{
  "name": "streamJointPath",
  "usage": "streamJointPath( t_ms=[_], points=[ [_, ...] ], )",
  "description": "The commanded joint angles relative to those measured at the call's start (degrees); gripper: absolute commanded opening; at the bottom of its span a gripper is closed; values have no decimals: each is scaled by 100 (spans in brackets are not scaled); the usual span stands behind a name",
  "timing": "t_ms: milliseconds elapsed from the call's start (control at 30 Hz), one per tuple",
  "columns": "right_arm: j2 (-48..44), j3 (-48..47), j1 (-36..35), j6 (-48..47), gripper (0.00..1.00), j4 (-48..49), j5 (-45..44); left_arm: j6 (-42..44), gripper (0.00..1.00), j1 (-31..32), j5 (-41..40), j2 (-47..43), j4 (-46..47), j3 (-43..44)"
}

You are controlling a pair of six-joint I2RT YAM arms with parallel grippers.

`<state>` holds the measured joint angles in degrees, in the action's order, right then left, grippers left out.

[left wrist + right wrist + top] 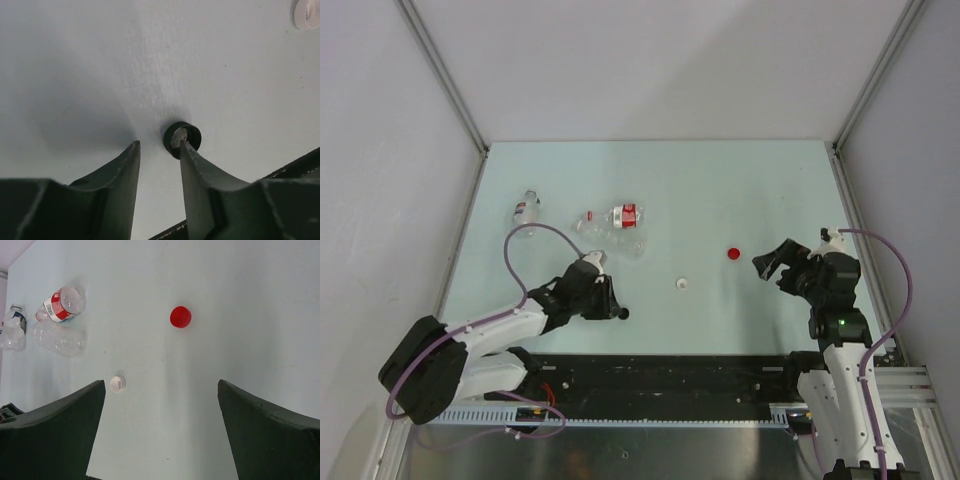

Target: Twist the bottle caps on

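The black cap (182, 138) lies open side up on the table, right at the tip of my left gripper's right finger and outside the gap. My left gripper (159, 144) is open and low over the table; it also shows in the top view (617, 311). The white cap (681, 284) and the red cap (734, 253) lie mid-table. My right gripper (161, 385) is wide open and empty, hovering short of the red cap (180, 317) and the white cap (118, 384). Three bottles lie on their sides at the back left: one labelled (527, 211), one labelled (623, 214), one clear (622, 243).
The white cap shows at the top right corner of the left wrist view (306, 12). Grey walls and metal frame posts (445, 80) enclose the table. A black strip (670, 370) runs along the near edge between the arm bases.
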<state>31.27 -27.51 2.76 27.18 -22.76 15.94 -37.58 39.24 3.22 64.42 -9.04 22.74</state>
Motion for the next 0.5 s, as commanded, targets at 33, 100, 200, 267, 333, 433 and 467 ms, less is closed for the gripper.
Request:
streamJointPath(
  t_ms=[33,100,200,267,333,433,467],
  points=[
    [-18,-220,14,-11,99,22,-18,2,39,95,-17,281,338,131],
    [-9,-220,14,-11,99,21,-38,22,38,119,-2,275,362,105],
    [12,-220,14,-14,99,10,-72,79,37,159,47,263,364,62],
    [29,-218,14,-16,99,5,-56,138,34,186,117,345,367,79],
    [46,-219,14,-23,99,12,-3,151,30,214,121,477,363,114],
    [47,-220,14,-21,99,10,19,175,22,293,96,664,354,176],
    [42,-220,14,-25,99,10,21,178,20,307,80,714,356,190]
  ],
)
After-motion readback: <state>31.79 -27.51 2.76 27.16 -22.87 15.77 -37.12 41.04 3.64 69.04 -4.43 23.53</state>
